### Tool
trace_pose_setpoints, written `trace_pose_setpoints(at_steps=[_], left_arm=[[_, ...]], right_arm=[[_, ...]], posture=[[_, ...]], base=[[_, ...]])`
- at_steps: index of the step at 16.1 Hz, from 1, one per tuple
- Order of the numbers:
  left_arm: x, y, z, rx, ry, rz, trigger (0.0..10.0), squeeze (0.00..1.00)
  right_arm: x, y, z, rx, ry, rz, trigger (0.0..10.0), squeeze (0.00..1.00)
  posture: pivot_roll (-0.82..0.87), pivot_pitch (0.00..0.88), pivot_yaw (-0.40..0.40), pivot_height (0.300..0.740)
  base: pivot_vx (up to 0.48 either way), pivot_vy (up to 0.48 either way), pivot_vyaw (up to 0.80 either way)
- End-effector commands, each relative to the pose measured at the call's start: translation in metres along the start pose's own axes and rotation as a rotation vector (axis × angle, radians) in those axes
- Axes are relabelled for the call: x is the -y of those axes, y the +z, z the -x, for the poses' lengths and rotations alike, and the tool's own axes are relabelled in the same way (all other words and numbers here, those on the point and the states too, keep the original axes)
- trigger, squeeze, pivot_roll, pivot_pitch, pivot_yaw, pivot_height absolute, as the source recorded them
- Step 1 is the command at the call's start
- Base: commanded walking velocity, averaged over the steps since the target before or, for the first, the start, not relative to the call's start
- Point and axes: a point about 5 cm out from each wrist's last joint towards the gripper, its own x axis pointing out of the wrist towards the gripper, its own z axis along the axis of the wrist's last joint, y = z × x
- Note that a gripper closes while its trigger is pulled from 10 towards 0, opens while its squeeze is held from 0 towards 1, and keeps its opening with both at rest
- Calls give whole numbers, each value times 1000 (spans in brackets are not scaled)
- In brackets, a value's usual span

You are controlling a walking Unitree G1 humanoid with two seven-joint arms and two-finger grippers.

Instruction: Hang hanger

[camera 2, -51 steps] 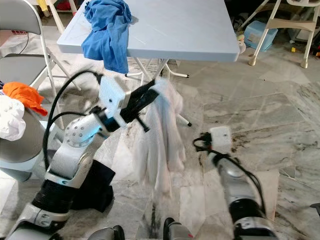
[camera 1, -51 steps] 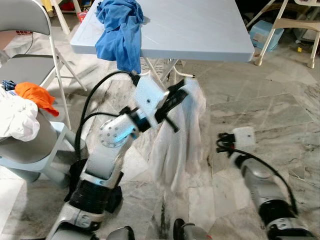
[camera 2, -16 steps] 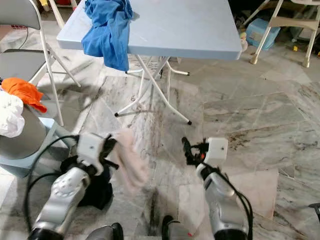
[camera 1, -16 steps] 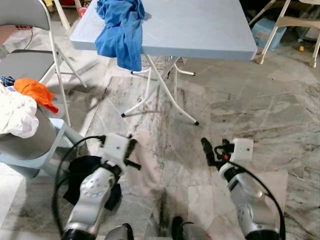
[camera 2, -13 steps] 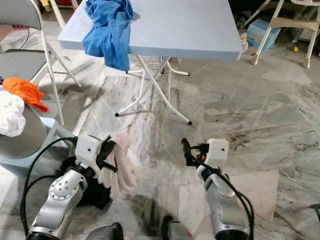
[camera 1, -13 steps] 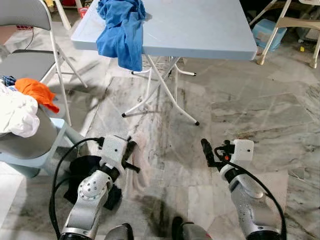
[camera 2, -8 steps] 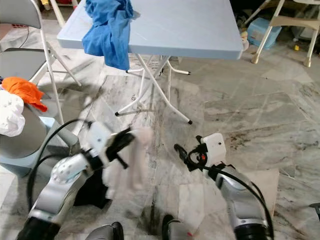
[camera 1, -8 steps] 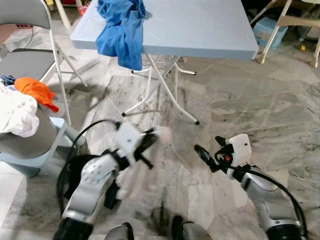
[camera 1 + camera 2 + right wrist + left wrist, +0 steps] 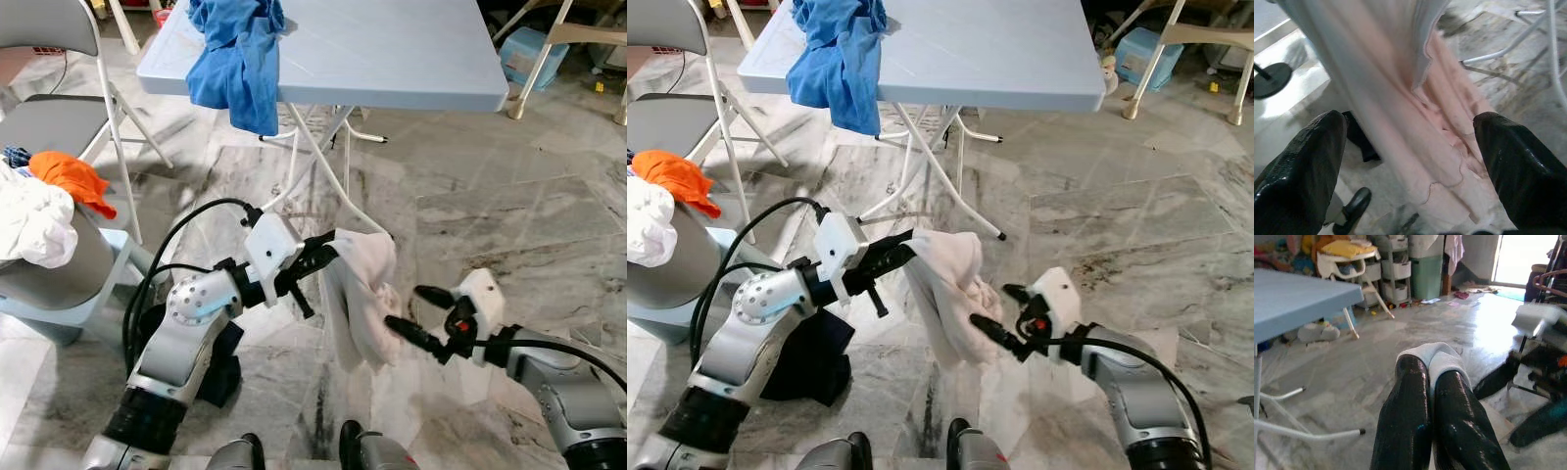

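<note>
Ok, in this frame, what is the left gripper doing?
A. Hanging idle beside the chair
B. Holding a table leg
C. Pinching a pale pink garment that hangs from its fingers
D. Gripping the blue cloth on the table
C. The left gripper is shut on the top of the pale pink garment, which hangs down from it above the floor, while the open right gripper reaches toward the cloth from the other side.

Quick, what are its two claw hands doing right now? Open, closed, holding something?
Left gripper: jaws closed on the pale pink garment.
Right gripper: jaws open, reaching at the garment's lower part.
</note>
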Motion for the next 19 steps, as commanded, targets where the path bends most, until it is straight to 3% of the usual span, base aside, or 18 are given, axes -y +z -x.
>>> trace_pose_setpoints(at_steps=[1, 6, 9, 10, 12, 14, 15, 19], left_arm=[[4, 10, -6, 45, -46, -24, 10000, 0], [9, 18, -20, 100, -50, -5, 10000, 0], [17, 27, -34, 152, -56, 11, 10000, 0], [19, 29, -37, 163, -56, 17, 10000, 0], [22, 32, -41, 178, -52, 27, 10000, 0], [24, 32, -43, 187, -45, 40, 10000, 0], [25, 33, -44, 191, -41, 45, 10000, 0], [22, 36, -44, 207, -20, 55, 10000, 0]], right_arm=[[-7, -2, -3, -4, 41, -10, 10000, 0], [-24, 0, -31, 34, 65, -46, 10000, 0], [-47, -8, -62, 22, 103, -81, 10000, 0], [-47, -10, -68, 20, 77, -84, 118, 0], [-48, -6, -77, 59, 39, -129, 0, 0], [-38, -7, -83, 63, -75, -143, 0, 0], [-26, -10, -84, 54, -195, -155, 0, 0], [1, -14, -73, 65, -421, -191, 0, 0]], posture=[[18, 216, 13, 740], [16, 214, 10, 740], [20, 212, 11, 740], [20, 212, 11, 740], [23, 212, 12, 740], [20, 213, 13, 740], [20, 213, 13, 740], [19, 212, 10, 740]], base=[[0, 0, 0], [0, 0, 0], [0, 0, 0], [0, 0, 0], [0, 0, 0], [0, 0, 0], [0, 0, 0], [0, 0, 0]])
